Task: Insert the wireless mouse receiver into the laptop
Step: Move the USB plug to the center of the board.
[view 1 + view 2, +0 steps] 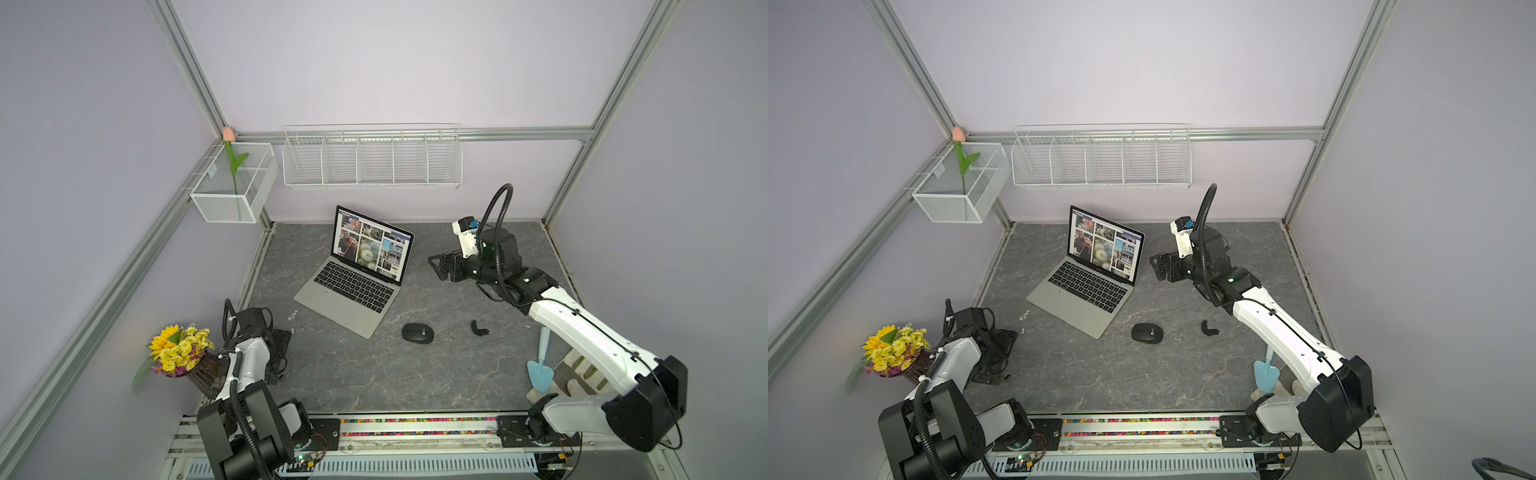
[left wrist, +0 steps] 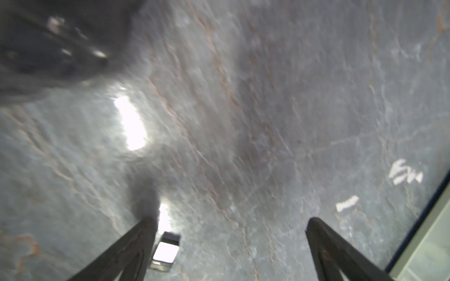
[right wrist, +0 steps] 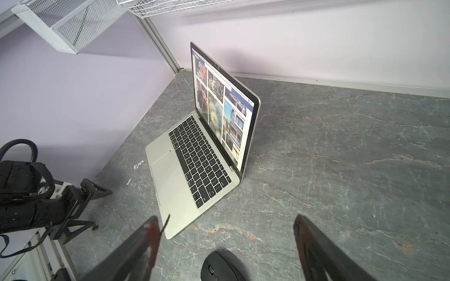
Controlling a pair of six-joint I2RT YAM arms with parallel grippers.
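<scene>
Jaws wide open, empty on left gripper (image 2: 230, 220) and right gripper (image 3: 226, 217); wireless mouse receiver (image 2: 165, 251) lies loose by the left; pickup and laptop (image 1: 345, 303) plug-in remain imo.

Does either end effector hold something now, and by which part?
Nothing is held: the left end effector and right end effector both stand open.

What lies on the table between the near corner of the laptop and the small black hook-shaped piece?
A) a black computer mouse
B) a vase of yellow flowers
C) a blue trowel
A: in a top view the black computer mouse rests on the table, with the laptop on one side of it and the hook-shaped piece on the other.
</scene>
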